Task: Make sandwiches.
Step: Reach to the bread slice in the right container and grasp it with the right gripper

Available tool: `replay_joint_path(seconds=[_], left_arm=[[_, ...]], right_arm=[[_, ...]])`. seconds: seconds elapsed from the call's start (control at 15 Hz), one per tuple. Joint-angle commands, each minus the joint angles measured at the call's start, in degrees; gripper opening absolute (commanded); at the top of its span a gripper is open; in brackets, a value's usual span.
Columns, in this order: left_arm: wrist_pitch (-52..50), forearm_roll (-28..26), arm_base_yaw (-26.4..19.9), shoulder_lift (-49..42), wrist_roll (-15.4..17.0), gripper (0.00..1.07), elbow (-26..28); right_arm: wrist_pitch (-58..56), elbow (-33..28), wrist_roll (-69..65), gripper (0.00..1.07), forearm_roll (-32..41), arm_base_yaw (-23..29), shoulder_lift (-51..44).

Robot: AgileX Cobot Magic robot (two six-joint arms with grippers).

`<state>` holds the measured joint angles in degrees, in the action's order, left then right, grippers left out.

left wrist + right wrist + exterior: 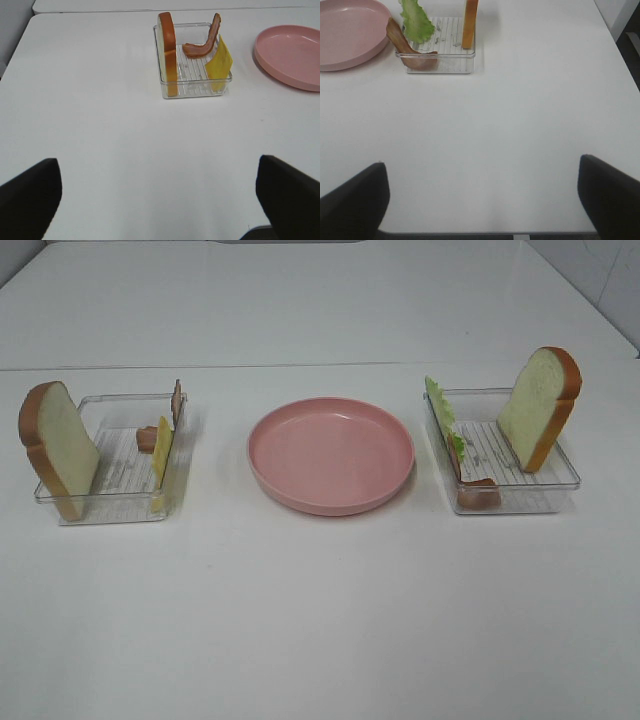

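Note:
Sandwiches are out of view; only loose parts show. A pink plate (330, 455) sits mid-table with nothing on it. The left clear tray (115, 475) holds an upright toast slice (58, 445), yellow cheese (162, 450) and bacon (176, 400). The right clear tray (530, 483) holds lettuce (445, 420), bacon (478, 492) and a toast slice (540, 405). My left gripper (160, 205) stands open, well short of its tray (195, 89). My right gripper (482, 202) is open too, far from its tray (440, 64). Neither gripper appears in the high view.
A seam runs across the white table (320, 620) behind the trays. In the right wrist view the table's edge (615, 45) lies well beyond the tray side. The plate (292, 55) lies next to the left tray.

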<state>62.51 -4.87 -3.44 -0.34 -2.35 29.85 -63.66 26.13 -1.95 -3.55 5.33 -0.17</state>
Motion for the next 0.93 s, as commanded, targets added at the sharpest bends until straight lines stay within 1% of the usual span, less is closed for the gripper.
replay_joint_path(seconds=[0.07,0.33,0.53,0.67,0.8,0.87,0.93], left_arm=[[-1.0,0.0,-0.1,-1.1,0.0,1.01,-0.1],[-1.0,0.0,-0.1,-1.1,0.0,1.01,-0.1],[-1.0,0.0,-0.1,-1.0,0.0,1.01,-0.1],[-1.0,0.0,-0.1,-1.0,0.0,1.01,-0.1],[-1.0,0.0,-0.1,-1.0,0.0,1.01,-0.1],[-1.0,0.0,-0.1,-1.0,0.0,1.01,-0.1],[-1.0,0.0,-0.1,-1.0,0.0,1.01,-0.1]], right_arm=[[0.6,-0.2,0.7,0.99,-0.2,-0.4,-1.6],[0.7,-0.2,0.7,0.99,-0.3,-0.4,-1.6],[1.1,1.5,0.7,0.99,-0.4,-0.4,-0.3],[3.7,3.4,0.7,0.99,-1.0,-0.4,4.9],[6.3,3.7,0.7,0.99,-1.1,-0.4,9.1],[8.1,3.8,0.6,0.99,-1.1,-0.4,11.9],[10.4,3.9,-0.5,0.99,-1.1,-0.4,16.8]])
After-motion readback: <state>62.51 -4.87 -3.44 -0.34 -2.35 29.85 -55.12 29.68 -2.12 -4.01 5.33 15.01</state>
